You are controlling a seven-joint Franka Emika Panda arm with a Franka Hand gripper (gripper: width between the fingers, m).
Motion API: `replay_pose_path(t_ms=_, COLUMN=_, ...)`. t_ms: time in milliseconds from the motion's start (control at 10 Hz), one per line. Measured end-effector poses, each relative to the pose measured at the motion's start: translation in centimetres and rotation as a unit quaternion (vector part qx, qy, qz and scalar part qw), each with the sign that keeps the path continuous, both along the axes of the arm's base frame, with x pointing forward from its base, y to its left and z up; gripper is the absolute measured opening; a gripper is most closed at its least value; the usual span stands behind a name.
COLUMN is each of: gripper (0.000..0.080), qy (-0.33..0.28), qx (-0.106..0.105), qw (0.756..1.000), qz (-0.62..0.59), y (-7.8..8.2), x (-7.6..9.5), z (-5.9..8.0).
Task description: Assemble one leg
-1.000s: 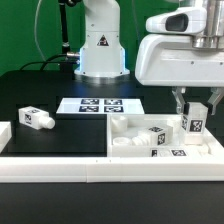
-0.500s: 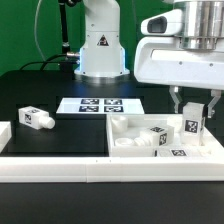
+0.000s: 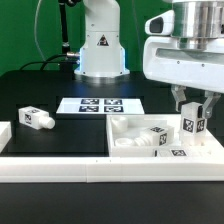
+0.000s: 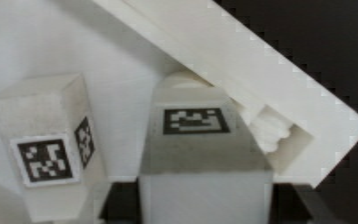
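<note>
My gripper (image 3: 196,112) is shut on a leg (image 3: 193,123), a small white block with a black-and-white tag. It holds the leg upright in the right end of the large white tray-shaped part (image 3: 118,127). In the wrist view the held leg (image 4: 197,150) fills the middle between the two dark fingers of the gripper (image 4: 208,206). A second leg (image 4: 48,135) lies on its side beside it inside the tray. That second leg (image 3: 158,135) also shows in the exterior view. A third leg (image 3: 35,118) lies on the black table at the exterior view's left.
The marker board (image 3: 100,104) lies behind the tray. More small white parts (image 3: 126,144) lie inside the tray. A long white bar (image 3: 80,170) runs along the front edge. A white piece (image 3: 4,136) sits at the far left. The robot base (image 3: 100,45) stands at the back.
The wrist housing has turned a good way. The held leg has stayed at almost the same spot in the tray.
</note>
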State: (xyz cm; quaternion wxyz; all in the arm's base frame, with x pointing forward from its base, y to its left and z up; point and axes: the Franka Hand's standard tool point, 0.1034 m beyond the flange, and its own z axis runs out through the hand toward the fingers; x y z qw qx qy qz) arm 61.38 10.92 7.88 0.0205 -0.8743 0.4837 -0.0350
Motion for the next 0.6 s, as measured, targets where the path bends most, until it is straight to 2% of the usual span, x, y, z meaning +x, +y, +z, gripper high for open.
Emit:
replay_pose_path(t_ms=100, gripper=0.0288, qy=0.000, qx=-0.001, qw=1.000, qz=0.013, y=-0.01, x=0.01, z=0.00)
replay_pose_path(t_ms=200, gripper=0.0360, qy=0.000, qx=-0.002, qw=0.999, qz=0.032, y=0.06, x=0.00, z=0.03)
replay_pose_path(t_ms=300, gripper=0.0495, qy=0.004, qx=-0.003, qw=0.998, qz=0.061, y=0.27, x=-0.19, z=0.14)
replay_pose_path(t_ms=400, gripper=0.0495, qy=0.005, qx=-0.008, qw=0.993, qz=0.115, y=0.62, x=-0.26, z=0.44)
replay_pose_path(t_ms=500, gripper=0.0620, qy=0.003, qx=-0.011, qw=0.987, qz=0.161, y=0.90, x=-0.23, z=0.64)
replay_pose_path(t_ms=600, gripper=0.0641, qy=0.003, qx=-0.014, qw=0.981, qz=0.192, y=0.68, x=-0.20, z=0.49)
